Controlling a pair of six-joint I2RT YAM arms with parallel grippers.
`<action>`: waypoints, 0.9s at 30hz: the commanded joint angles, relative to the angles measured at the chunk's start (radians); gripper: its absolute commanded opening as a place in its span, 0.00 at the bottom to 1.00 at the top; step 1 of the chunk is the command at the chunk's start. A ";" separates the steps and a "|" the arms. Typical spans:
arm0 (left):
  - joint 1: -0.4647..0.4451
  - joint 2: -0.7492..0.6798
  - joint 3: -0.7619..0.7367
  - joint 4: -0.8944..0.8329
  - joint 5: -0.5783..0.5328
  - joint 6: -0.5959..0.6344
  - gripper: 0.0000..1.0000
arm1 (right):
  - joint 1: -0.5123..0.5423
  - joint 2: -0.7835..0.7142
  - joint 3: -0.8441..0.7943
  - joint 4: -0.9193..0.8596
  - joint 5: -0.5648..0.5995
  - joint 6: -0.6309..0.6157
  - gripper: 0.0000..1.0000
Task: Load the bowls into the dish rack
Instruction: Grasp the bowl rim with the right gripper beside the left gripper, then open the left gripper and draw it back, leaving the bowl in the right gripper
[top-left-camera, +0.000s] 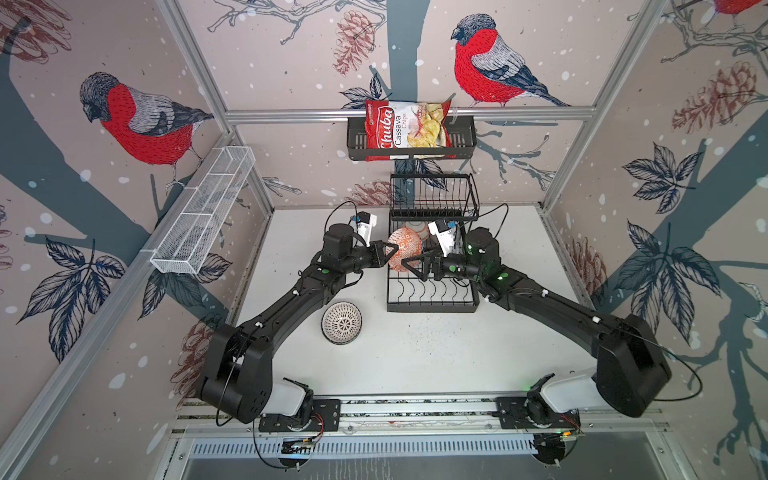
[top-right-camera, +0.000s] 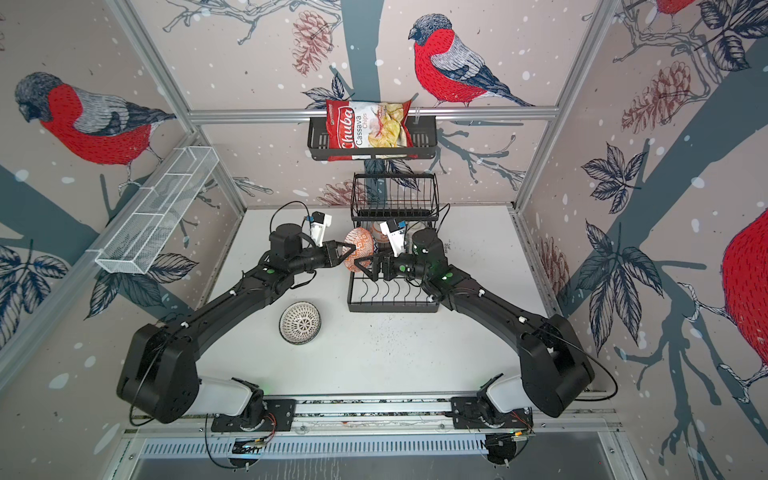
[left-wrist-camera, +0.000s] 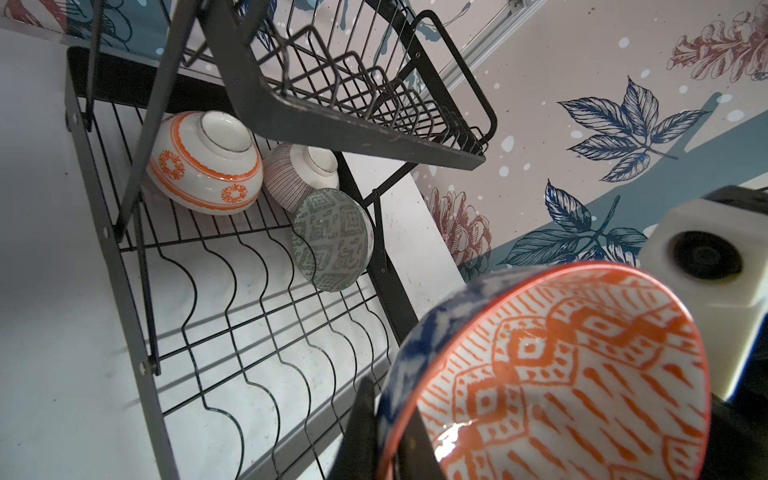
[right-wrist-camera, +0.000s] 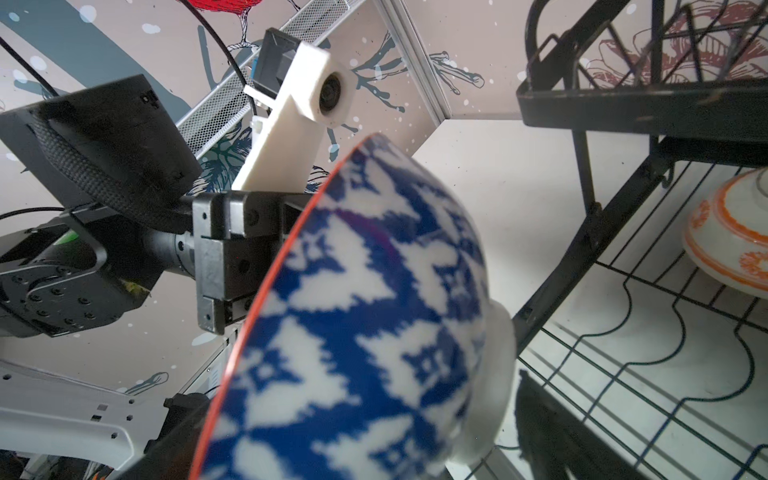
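Two grippers flank the bowl (top-left-camera: 405, 245) tilted on edge over the rack's (top-left-camera: 432, 309) lower tier: left gripper (top-left-camera: 392, 248) pinches its left rim, right gripper (top-left-camera: 419, 259) stands spread just right of it, and the empty slots (top-left-camera: 432, 289) lie toward the near side

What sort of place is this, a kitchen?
Probably a lab test booth: two robot arms on a rail, wallpapered panels in aluminium framing, a dish rack on a white table.

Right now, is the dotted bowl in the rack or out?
Out. The dotted bowl sits on the table, apart from the dish rack.
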 joint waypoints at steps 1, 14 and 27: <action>-0.003 0.005 0.005 0.081 0.022 -0.010 0.00 | 0.002 0.008 0.016 0.058 -0.039 0.015 0.95; -0.003 0.027 -0.008 0.086 0.012 -0.008 0.00 | 0.002 0.023 0.025 0.079 -0.048 0.035 0.62; -0.003 0.037 -0.007 0.044 -0.020 0.014 0.25 | 0.002 0.038 0.025 0.080 -0.010 0.042 0.45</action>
